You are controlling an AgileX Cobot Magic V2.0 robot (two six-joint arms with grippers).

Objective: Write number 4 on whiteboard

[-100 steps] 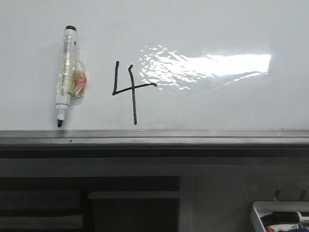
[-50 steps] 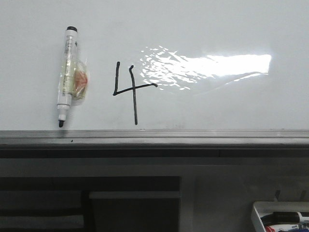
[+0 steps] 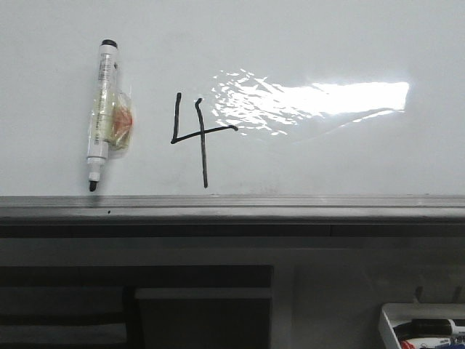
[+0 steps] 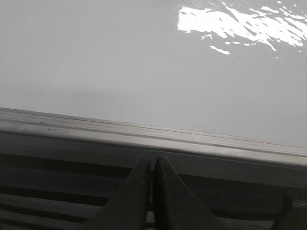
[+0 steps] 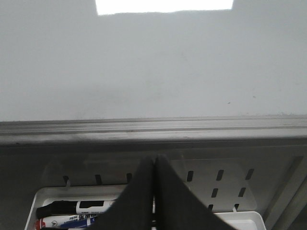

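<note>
The whiteboard [image 3: 305, 43] fills the upper part of the front view, with a glare patch and a grey metal bottom rail [image 3: 232, 207]. A black number 4 [image 3: 196, 134] is drawn on it, left of the glare. A white marker pen [image 3: 102, 113], tip down and uncapped, sticks to the board left of the 4. Neither gripper shows in the front view. My left gripper [image 4: 153, 162] is shut and empty below the rail [image 4: 153, 139]. My right gripper [image 5: 154, 159] is shut and empty below the rail [image 5: 153, 128], above the marker tray.
A small white tray [image 3: 421, 327] with markers hangs below the board at the lower right; it also shows in the right wrist view [image 5: 57, 194], holding a black marker [image 5: 76, 207] and a blue-labelled one. Dark shelving [image 3: 131, 305] lies below the rail at the left.
The front view has shifted very slightly; the 4 and the marker pen stay in place on the board.
</note>
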